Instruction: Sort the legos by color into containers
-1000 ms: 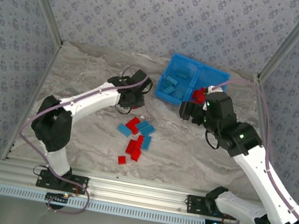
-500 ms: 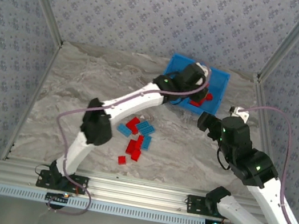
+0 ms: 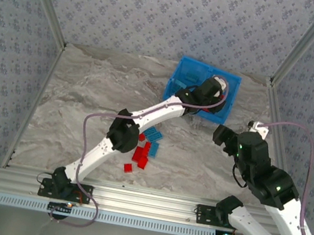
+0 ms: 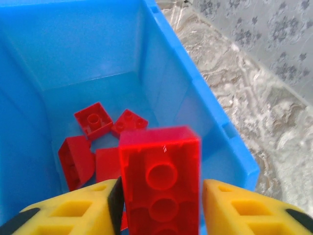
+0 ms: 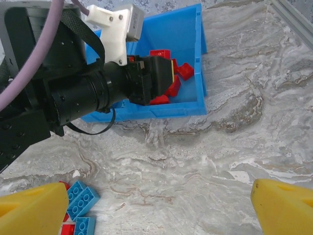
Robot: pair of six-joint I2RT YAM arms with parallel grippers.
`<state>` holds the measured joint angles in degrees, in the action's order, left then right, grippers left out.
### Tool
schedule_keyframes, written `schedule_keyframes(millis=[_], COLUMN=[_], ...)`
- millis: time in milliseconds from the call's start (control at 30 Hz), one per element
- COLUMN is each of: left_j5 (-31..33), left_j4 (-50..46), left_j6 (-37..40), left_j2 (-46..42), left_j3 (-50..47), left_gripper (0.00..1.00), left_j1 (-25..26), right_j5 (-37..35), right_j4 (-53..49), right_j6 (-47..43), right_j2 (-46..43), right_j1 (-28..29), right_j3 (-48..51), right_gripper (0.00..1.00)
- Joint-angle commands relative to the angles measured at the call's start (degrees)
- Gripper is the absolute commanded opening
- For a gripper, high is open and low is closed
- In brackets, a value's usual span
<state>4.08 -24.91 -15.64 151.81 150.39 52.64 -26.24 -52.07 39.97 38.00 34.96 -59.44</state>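
I have the left end effector [image 4: 160, 192] clamped on a bright red studded plastic brick [image 4: 160, 171], with a yellow finger [image 4: 73, 208] pressed against each long side and the hollow underside facing the wrist camera. The brick hangs inside the right-hand compartment of the bright blue ribbed plastic bin [image 3: 183, 76], clear of the floor. Below it, on that compartment's floor, lie several more small red bricks [image 4: 94, 119], bunched together against one wall. From above, I see the left arm stretched across the grey marbled desk [image 3: 88, 93], its wrist covering much of that compartment. The bin sits at the far side of the desk, turned slightly askew. The right end effector [image 5: 159, 193] is spread wide with nothing between its fingers. It is held over bare desk on the near side of the bin, with its camera looking at the left wrist and the bin's near wall. A loose heap of red and light blue bricks [image 3: 144, 147] lies near the middle of the desk, well apart from the bin and between the two arms. One small red piece [image 3: 128, 168] lies just off the heap's near edge. A couple of light blue bricks [image 5: 80, 196] show beside the right end effector's finger in its wrist view.
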Motion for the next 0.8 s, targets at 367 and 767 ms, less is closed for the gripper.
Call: schedule_keyframes(millis=[367,767], left_j5=[-6.9,2.6], left_j4=[-7.2,-0.3], left_j6=[3.0,3.2], left_j2=[-18.4,-71.8], left_j3=[-2.6,-67.6], left_gripper=[0.74,0.86], left_j1=[-1.2,-6.1], right_j5=[2.5,23.1], right_j4=[-3.5,9.4], right_j6=[0.2,-0.7], right_j2=[-1.3,16.3], right_j1=[0.1,9.3], right_j3=[1.7,7.4], right_gripper=[0.98,0.97])
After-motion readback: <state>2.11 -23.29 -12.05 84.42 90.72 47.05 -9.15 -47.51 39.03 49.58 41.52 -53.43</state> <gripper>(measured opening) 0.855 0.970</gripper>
